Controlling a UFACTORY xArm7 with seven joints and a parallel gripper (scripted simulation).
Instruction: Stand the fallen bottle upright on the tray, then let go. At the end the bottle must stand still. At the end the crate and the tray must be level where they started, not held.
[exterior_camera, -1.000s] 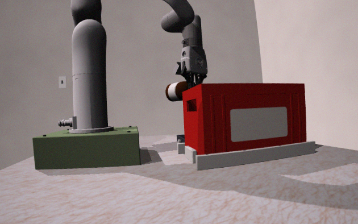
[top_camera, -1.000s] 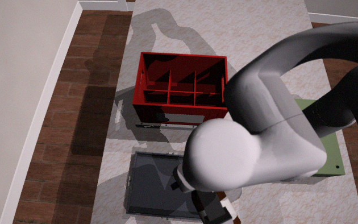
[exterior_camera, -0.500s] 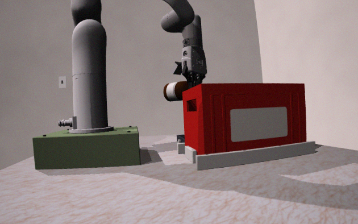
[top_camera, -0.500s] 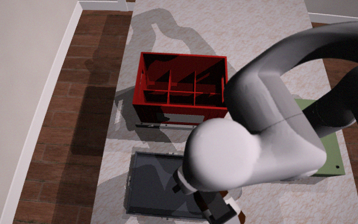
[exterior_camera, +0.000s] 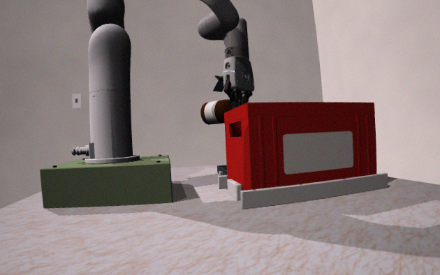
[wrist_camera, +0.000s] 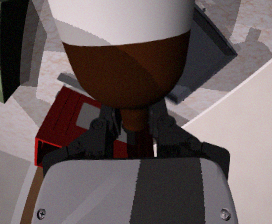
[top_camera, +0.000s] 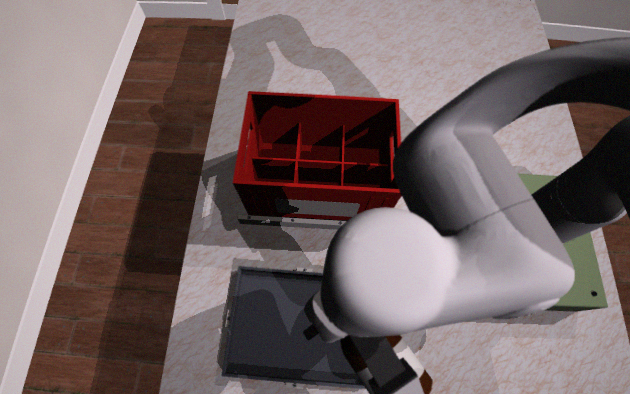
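Observation:
A brown bottle (exterior_camera: pixel 214 112) (wrist_camera: pixel 123 23) (top_camera: pixel 411 358) with a white label is held by its neck and lies roughly horizontal in the air. My gripper (exterior_camera: pixel 238 100) (wrist_camera: pixel 134 94) is shut on the bottle's neck. It hangs about level with the top of the red crate (exterior_camera: pixel 255 146) (top_camera: pixel 315 192) (wrist_camera: pixel 60 123), just beyond the crate's end. The dark grey tray (top_camera: pixel 265 320) (wrist_camera: pixel 209 46) lies flat on the table below, in front of the crate. In the top view the arm hides the tray's right part and most of the bottle.
The red crate has divided compartments and stands against grey rails (exterior_camera: pixel 311 192). The arm's green base (exterior_camera: pixel 105 185) (top_camera: pixel 585 270) sits beside the tray and crate. The table ends at a wooden plank floor (top_camera: pixel 130 200) on one side.

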